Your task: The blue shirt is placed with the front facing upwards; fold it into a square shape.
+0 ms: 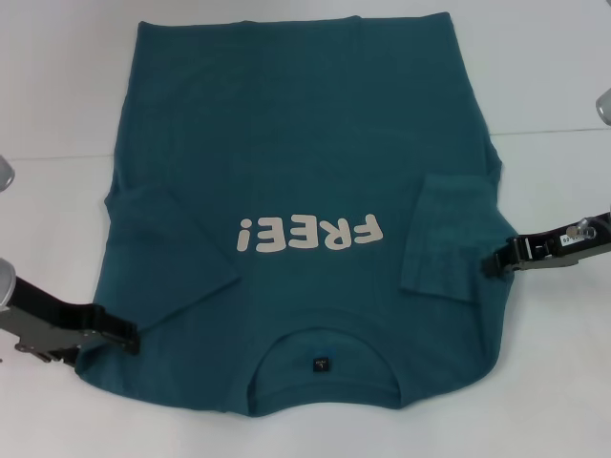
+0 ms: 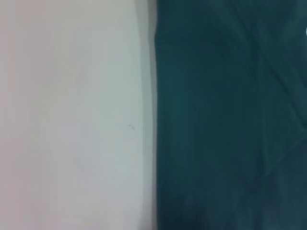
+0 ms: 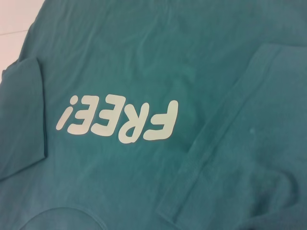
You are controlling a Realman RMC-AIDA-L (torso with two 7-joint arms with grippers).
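The blue shirt [image 1: 305, 143] lies flat on the white table, front up, its collar and small dark neck tag [image 1: 322, 364] nearest me. White "FREE!" lettering [image 1: 310, 232] crosses the chest. Both short sleeves are folded inward onto the body, one on the left [image 1: 177, 248] and one on the right [image 1: 449, 239]. My left gripper [image 1: 129, 336] sits at the shirt's near-left shoulder edge. My right gripper [image 1: 495, 260] sits at the right edge beside the folded sleeve. The left wrist view shows the shirt [image 2: 230, 115] edge against the table. The right wrist view shows the lettering [image 3: 120, 120] and both folded sleeves.
The white table [image 1: 57, 95] shows bare surface left and right of the shirt and also fills half the left wrist view [image 2: 72, 115]. Grey rounded parts sit at the picture's left edge [image 1: 4, 172] and right edge [image 1: 601, 105].
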